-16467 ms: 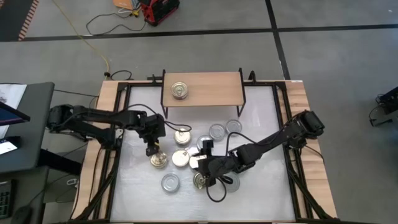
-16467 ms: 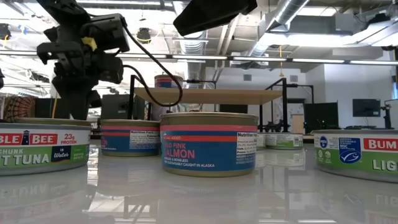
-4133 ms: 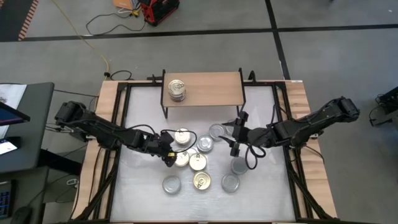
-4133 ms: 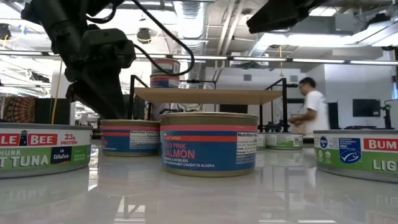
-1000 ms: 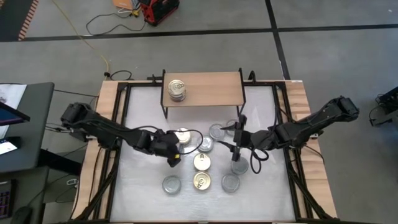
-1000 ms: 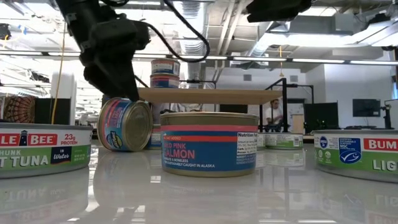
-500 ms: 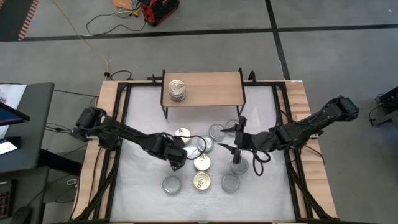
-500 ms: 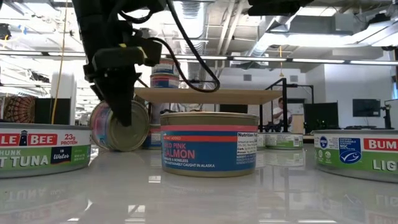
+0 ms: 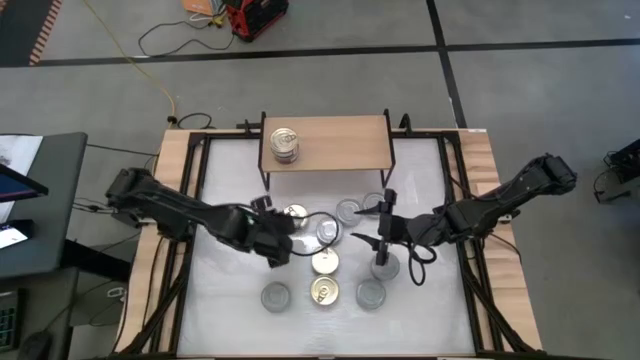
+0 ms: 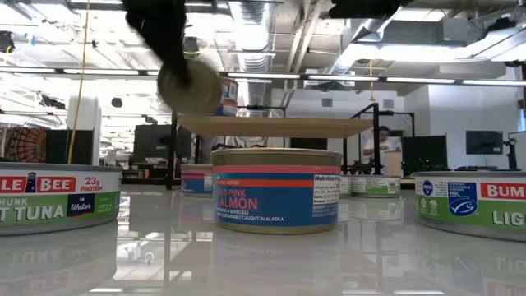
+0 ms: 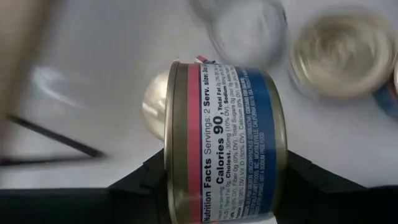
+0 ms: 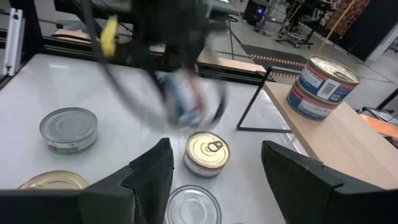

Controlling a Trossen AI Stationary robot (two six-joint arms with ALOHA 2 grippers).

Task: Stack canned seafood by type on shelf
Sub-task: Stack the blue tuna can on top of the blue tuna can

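My left gripper (image 9: 278, 243) is shut on a canned seafood tin (image 11: 224, 143) with a pink and blue label, held above the middle of the table; the low view shows the tin (image 10: 191, 85) in the air. Two tins (image 9: 286, 143) are stacked on the left part of the light-wood shelf (image 9: 340, 145) at the table's far side. Several more tins, gold-lidded (image 9: 324, 262) and silver-lidded (image 9: 274, 295), stand flat on the table. My right gripper (image 9: 378, 228) hovers open right of centre, above a silver tin (image 9: 383, 268). My left gripper pinches the tin between its two fingers (image 11: 140, 186), one on each flat end; the gold rim of one end (image 11: 171, 155) shows beside a finger. The fingers slant downward from the table's left side. The tin is turned on edge, its label wall facing the wrist, lifted clear of the table.
Tins cluster in the table's middle (image 9: 327, 230) and toward its near edge (image 9: 371, 294). The shelf's right part (image 9: 360, 140) is bare wood, and its black legs (image 12: 252, 102) stand on the table. A cable loops beside the tins. The wooden frame (image 9: 170, 190) borders the table.
My left gripper has gone up with the tin and rolled. The tin, which stood tipped on its edge on the table, is now lifted clear of it. My right gripper has risen and moved sideways.
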